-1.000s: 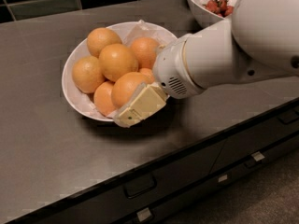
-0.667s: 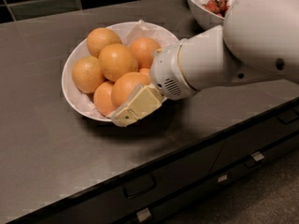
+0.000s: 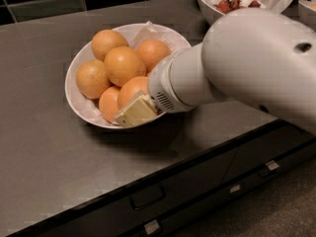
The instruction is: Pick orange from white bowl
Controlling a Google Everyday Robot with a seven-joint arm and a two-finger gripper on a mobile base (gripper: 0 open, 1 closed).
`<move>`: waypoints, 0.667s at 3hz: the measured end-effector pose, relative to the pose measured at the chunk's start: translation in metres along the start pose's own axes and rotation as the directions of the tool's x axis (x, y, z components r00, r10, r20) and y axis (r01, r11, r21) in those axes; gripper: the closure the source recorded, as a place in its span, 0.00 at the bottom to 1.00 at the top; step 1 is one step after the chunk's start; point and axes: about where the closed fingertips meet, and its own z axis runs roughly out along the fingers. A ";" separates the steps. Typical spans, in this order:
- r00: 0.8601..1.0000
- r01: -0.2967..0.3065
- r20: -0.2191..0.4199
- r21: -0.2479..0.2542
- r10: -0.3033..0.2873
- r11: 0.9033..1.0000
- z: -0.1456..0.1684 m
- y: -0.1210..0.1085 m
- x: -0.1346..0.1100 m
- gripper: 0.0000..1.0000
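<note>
The white bowl (image 3: 79, 107) sits on the dark counter, lined with crumpled white paper and holding several oranges. My gripper (image 3: 136, 111) reaches in from the right over the bowl's near rim. Its cream tip lies against the front orange (image 3: 131, 89), between that orange and the rim. Another orange (image 3: 108, 103) lies just left of the tip. Further oranges (image 3: 123, 64) are piled behind. The thick white arm (image 3: 247, 63) hides the right side of the bowl.
A deeper white bowl (image 3: 210, 9) with red fruit (image 3: 232, 5) stands at the back right, partly behind the arm. Another dish edge (image 3: 308, 6) shows at the far right. The counter's front edge runs below the bowl, with drawers (image 3: 148, 196) underneath.
The gripper has shifted slightly left along the bowl's near rim, still at the front orange. The arm's body has swung closer and fills more of the right side.
</note>
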 end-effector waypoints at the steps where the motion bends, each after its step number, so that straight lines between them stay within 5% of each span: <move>1: 1.000 -0.003 -0.003 0.008 0.003 1.000 0.000 0.000 0.000 0.42; 2: 1.000 -0.003 -0.003 0.008 0.003 1.000 0.000 0.000 0.000 0.65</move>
